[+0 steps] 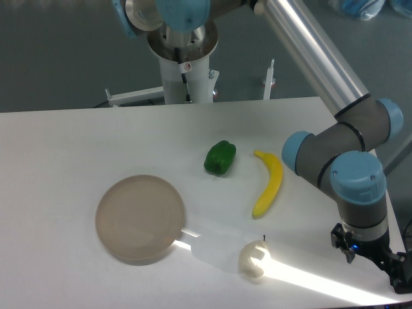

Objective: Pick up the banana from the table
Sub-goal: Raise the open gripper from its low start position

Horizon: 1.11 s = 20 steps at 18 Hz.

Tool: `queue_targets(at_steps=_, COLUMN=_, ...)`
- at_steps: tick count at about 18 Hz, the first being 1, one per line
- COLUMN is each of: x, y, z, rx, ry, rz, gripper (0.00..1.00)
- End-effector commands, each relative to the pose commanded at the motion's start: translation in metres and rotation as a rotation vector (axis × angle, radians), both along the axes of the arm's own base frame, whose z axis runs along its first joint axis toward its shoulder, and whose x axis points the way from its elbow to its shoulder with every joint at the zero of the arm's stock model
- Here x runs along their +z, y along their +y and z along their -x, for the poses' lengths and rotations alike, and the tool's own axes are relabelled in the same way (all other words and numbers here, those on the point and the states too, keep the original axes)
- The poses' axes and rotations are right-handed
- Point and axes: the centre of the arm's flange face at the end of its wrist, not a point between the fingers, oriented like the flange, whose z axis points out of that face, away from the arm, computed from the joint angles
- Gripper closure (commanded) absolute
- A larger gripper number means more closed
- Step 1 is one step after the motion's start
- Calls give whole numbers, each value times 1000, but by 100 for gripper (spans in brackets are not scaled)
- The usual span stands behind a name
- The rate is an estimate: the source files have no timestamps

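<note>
White and smooth, the table (77,141) fills most of the view, with a dull grey floor behind it and a strip of hard sunlight crossing its near edge. One banana (269,183) lies flat right of centre, long, slim and gently curved, bright yellow with a dark tip at its near end. Just to its left, apart from it, sits one green pepper (220,158), glossy and blocky. One round plate (140,218) rests on the left half, matte and brownish-grey, its rim slightly raised. Near the front edge, below the banana, one small lumpy object (254,259) sits in the sunlight, so washed out that its colour cannot be told.

One arm (341,145) reaches down from the top, a polished metal tube joined to grey housings with blue caps. Its wrist stands right of the banana, not touching it. The gripper (400,273) hangs at the lower right corner, dark and partly cut off by the frame; whether its fingers are apart or together cannot be told. Behind the table stands a white post (183,77) carrying the arm's base.
</note>
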Motion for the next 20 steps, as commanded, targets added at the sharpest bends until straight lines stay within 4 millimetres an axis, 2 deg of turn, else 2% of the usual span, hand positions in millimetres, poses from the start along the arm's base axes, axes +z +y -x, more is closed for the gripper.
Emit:
queue_targets(at_steps=11, x=-8, y=-4, z=-5, rx=1, ry=-23, rz=16, gripper=0)
queue_targets(at_steps=14, x=-11, y=-5, z=-11, rx=12, ry=-30, rz=23, gripper=0)
queue_targets(at_steps=17, x=-9, y=-14, z=-18, rx=17, ry=-47, rz=35, gripper=0)
queue_targets(at_steps=20, x=3, y=-32, z=-23, rx=27, ry=-61, rz=41, gripper=0)
